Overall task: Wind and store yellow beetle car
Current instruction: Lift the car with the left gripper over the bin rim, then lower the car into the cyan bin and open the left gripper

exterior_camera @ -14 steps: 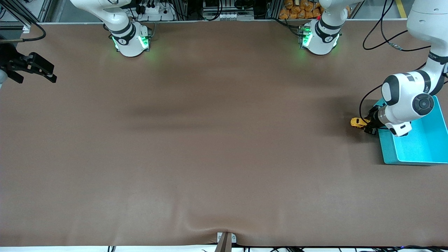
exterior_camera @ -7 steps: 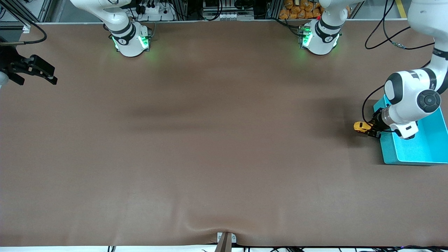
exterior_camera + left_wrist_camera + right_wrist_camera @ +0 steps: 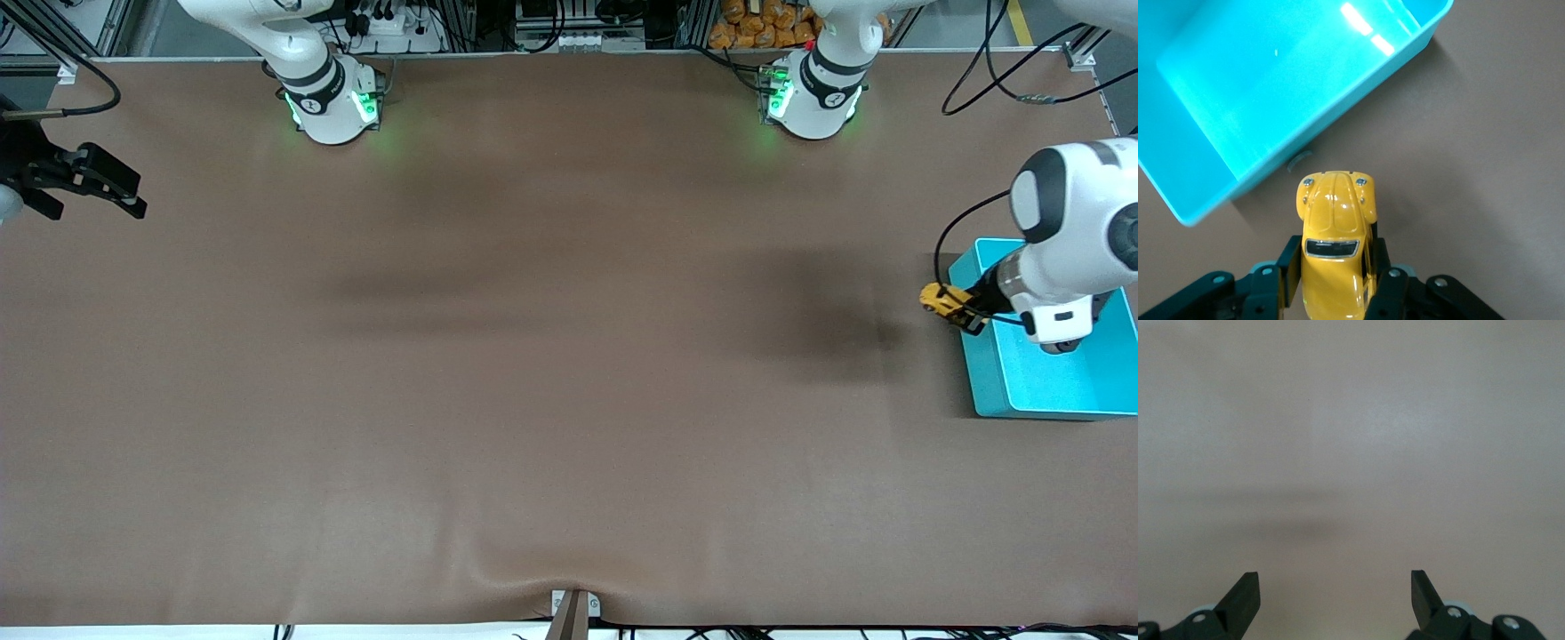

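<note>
The yellow beetle car [image 3: 1335, 250] is up off the table, clamped by its sides in the left gripper [image 3: 1335, 283], its rear half hidden between the fingers [image 3: 1290, 267]; it hangs over the brown table [image 3: 533, 356] just beside the turquoise bin [image 3: 1058, 382] — not over the inside; the left arm covers part of the bin; the right gripper [image 3: 1335, 590] waits over the right arm's end, jaws spread wide — holding nothing.

We see the left tool [image 3: 1335, 283] clamped on the yellow beetle car [image 3: 1335, 250], held above the desk [image 3: 1485, 147] just beside the turquoise bin [image 3: 1258, 87].
</note>
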Tool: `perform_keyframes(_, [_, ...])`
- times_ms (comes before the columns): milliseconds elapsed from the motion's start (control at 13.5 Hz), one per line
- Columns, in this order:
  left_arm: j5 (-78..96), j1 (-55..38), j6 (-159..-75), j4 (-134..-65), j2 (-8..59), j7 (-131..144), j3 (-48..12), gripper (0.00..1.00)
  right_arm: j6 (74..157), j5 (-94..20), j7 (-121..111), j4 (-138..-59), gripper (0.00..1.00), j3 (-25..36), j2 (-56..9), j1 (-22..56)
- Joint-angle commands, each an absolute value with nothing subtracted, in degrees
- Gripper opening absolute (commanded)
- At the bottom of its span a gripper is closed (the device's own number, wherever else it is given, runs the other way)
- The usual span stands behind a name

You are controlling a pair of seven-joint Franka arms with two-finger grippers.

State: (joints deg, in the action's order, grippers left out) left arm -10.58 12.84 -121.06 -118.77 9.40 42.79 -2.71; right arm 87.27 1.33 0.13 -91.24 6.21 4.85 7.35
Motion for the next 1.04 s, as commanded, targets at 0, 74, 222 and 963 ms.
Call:
perform_keyframes(0, [-12.2,19.3,-120.1,-117.2,9.1,26.4,-2.8,0.0,88.0,2.0,-1.4,-92.7,1.0,6.6,6.3,7.6])
perform_keyframes(74, [-12.1,21.9,-120.1,-116.3,9.6,19.3,-2.8,0.0,88.0,1.8,-1.3,-92.6,1.0,6.6,6.3,7.7])
perform_keyframes(222, [-12.2,25.1,-121.1,-115.3,10.7,11.5,-2.8,0.0,88.2,1.7,-1.3,-92.8,1.0,6.7,6.3,7.8])
perform_keyframes(963, [-21.5,32.1,-134.2,-115.0,20.9,-4.2,-3.0,0.0,88.7,-0.9,-1.5,-93.8,1.0,7.8,6.3,8.1])
